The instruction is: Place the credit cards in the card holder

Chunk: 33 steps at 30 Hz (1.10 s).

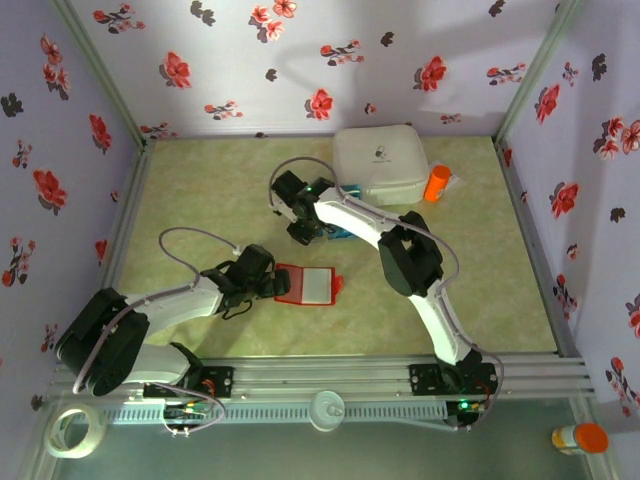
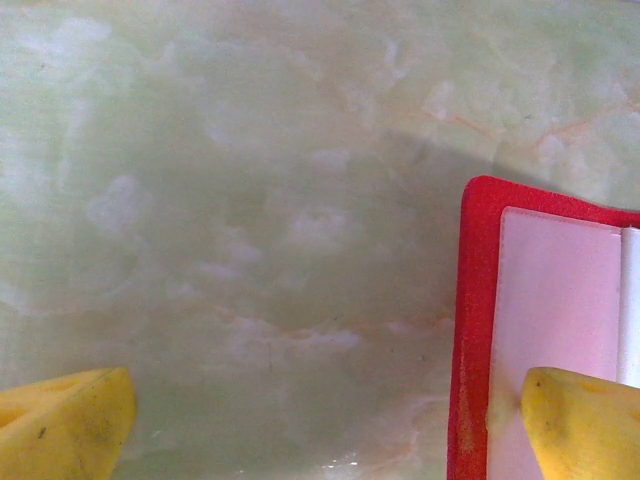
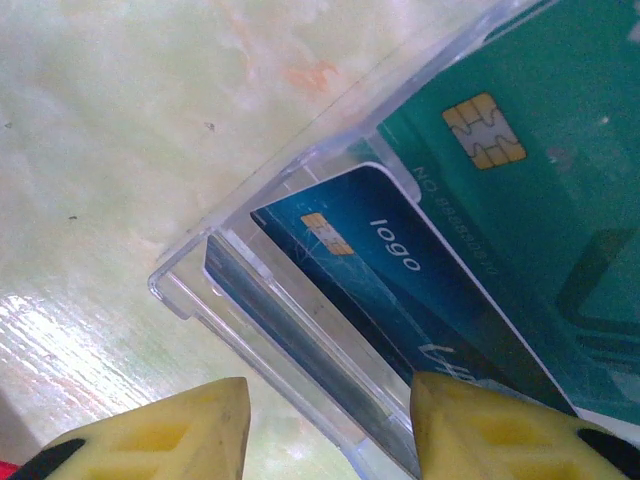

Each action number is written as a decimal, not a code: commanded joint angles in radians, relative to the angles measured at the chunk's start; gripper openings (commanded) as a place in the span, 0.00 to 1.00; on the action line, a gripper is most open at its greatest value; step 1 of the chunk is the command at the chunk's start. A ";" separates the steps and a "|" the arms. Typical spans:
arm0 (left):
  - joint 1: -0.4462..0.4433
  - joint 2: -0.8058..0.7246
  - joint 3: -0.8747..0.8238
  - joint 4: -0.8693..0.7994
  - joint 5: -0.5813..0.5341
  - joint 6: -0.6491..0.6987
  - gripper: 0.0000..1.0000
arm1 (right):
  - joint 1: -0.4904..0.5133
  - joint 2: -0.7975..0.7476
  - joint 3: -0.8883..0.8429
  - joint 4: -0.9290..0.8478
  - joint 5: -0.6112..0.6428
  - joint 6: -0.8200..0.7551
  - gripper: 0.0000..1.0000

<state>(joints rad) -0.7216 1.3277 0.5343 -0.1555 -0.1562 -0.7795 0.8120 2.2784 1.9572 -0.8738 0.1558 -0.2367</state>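
Lower the right tool point(image 3: 330, 430) – half spread, pinching nothing yet – onto the free edge of the blue credit card point(image 3: 380, 270), clear of the clear tray point(image 3: 230, 240) wall around it. Mind the teal card point(image 3: 520, 150) touching it and the white case point(image 1: 380, 165) just behind, toward the bench's point(image 1: 200, 190) far edge. Steady the card holder point(image 1: 305, 285), lying open near the front edge, with the left tool point(image 2: 320, 430) – fully spread, one finger above its pocket.

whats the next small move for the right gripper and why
Probably ease the right gripper forward and close on the blue card: its fingers stand apart, holding nothing, and the card sits just ahead of them in the clear tray, beside a teal card.
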 commanded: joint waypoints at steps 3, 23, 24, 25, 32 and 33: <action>0.005 0.030 -0.021 0.030 0.004 -0.008 1.00 | 0.008 0.006 0.011 -0.023 0.018 -0.024 0.42; 0.005 0.038 -0.014 0.027 0.006 -0.006 1.00 | 0.011 -0.020 0.020 -0.024 0.038 -0.050 0.27; 0.005 0.040 -0.013 0.027 0.006 -0.006 1.00 | 0.012 -0.022 0.021 -0.026 0.037 -0.052 0.25; 0.005 0.039 -0.013 0.027 0.007 -0.007 1.00 | 0.012 -0.022 0.022 -0.028 0.038 -0.052 0.23; 0.005 0.039 -0.013 0.027 0.007 -0.005 1.00 | 0.016 -0.032 0.022 -0.031 0.041 -0.062 0.16; 0.005 0.039 -0.013 0.027 0.007 -0.006 1.00 | 0.018 -0.034 0.021 -0.031 0.044 -0.064 0.15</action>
<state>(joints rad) -0.7216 1.3323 0.5343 -0.1505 -0.1574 -0.7792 0.8230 2.2784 1.9572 -0.8810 0.1806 -0.2821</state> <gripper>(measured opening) 0.998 0.157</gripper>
